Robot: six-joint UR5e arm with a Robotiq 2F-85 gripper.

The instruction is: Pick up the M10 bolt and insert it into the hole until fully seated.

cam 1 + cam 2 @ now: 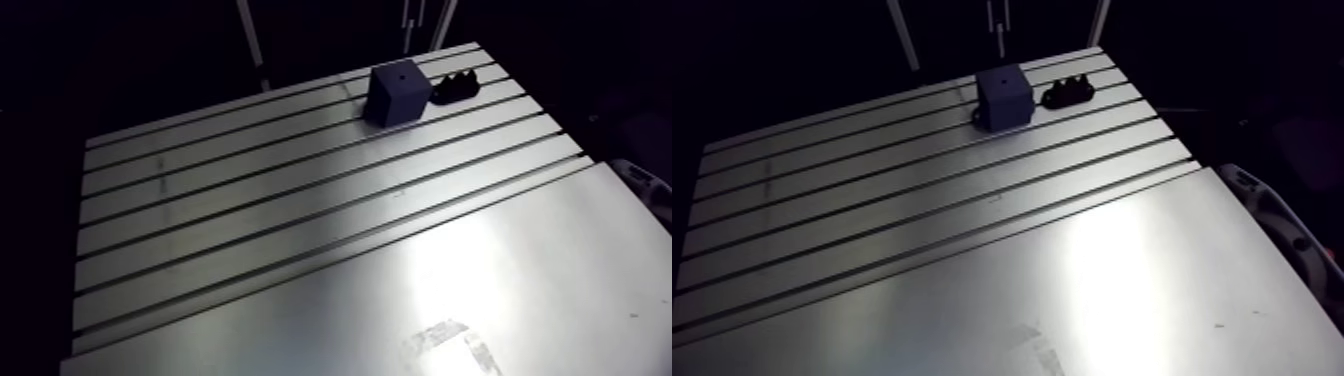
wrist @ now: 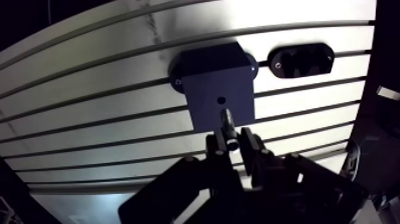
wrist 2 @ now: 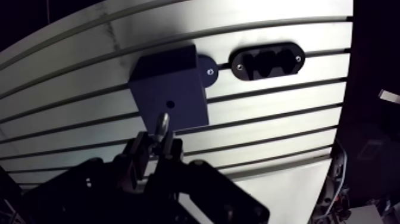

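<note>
Now | tool (image 2: pixel 233 142) clamped on bolt (image 2: pixel 227 122) | bolt tip over block (image 2: pixel 205 86), near its hole (image 2: pixel 221 100) | black holder (image 2: pixel 300 59) beside block

A slotted aluminium table (image 1: pixel 250 200) is brightly lit, and strong glare is thrown across its smooth near plate (image 1: pixel 520 285). Beyond the far edge, pale slanted struts (image 1: pixel 251 38) are seen against near-total darkness.

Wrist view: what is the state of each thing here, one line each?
Small metal bolt: gripped in the hand, tip aimed at the block, not yet inserted.
Hand: shut on the bolt.
Dark blue square block: upright on the slotted aluminium table.
Round hole in the block: empty.
Black oval holder: beside the block, no bolt showing in it.
</note>
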